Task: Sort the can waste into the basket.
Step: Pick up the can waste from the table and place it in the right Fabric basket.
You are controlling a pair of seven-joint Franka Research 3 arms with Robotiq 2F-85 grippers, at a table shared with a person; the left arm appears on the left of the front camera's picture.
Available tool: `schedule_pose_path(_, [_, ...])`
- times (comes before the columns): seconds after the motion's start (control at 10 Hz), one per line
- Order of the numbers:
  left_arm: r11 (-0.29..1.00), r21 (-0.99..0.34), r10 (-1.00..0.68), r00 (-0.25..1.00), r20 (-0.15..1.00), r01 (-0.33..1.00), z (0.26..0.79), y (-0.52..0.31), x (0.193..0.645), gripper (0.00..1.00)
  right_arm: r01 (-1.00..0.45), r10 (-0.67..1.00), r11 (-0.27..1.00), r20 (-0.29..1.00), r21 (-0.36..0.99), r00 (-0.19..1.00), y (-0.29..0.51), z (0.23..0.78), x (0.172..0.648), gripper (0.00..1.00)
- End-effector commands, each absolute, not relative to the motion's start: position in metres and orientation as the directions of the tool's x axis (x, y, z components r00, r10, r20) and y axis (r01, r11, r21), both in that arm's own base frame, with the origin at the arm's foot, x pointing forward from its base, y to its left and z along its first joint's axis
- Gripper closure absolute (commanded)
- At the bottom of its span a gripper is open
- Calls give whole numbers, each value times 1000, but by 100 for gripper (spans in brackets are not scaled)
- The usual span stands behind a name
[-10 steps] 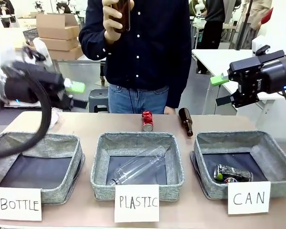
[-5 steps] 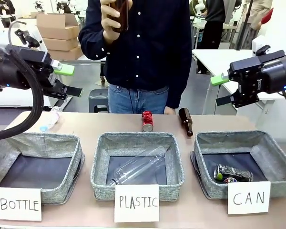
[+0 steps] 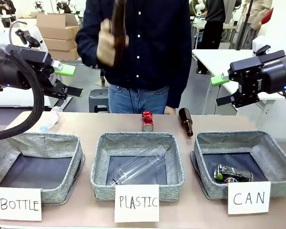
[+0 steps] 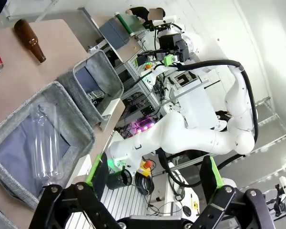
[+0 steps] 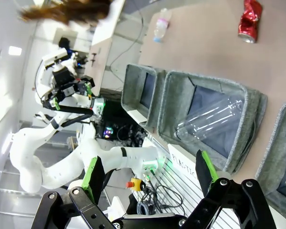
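Red can (image 3: pixel 147 120): on table behind PLASTIC bin (image 3: pixel 138 139), untouched; dark can (image 3: pixel 232 173): already in basket (image 3: pixel 238 138); left gripper (image 3: pixel 77 81), right gripper (image 3: pixel 214 90): fingers spread, empty, aloft; change we note: person's hand (image 3: pixel 107 45) lowering brown bottle (image 3: pixel 118 24); red can still ours.

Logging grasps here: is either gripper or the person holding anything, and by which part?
The left gripper and right gripper are open and empty. The person's hand grips a brown bottle around its body; blur hides exactly where.
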State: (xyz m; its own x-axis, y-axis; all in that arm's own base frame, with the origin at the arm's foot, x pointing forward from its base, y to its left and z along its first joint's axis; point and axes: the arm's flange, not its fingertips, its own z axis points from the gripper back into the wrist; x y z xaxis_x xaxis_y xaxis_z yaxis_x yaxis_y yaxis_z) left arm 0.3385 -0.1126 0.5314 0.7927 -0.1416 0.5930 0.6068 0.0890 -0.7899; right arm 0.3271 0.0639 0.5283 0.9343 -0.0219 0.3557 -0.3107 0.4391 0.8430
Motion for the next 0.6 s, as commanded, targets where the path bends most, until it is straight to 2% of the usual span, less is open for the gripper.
schedule_pose_path(0.0, [80, -780, -129, 783, 609, 620, 529, -114, 334, 0, -310, -17, 436, 353, 845, 936, 63, 529, 326, 0])
schedule_pose_path(0.3, [80, -780, -129, 783, 609, 620, 529, -114, 334, 0, -311, -22, 439, 356, 843, 934, 64, 528, 327, 0])
schedule_pose_path(0.5, [80, -780, -129, 783, 609, 620, 529, -114, 334, 0, -263, 39, 684, 326, 680, 945, 115, 522, 376, 0])
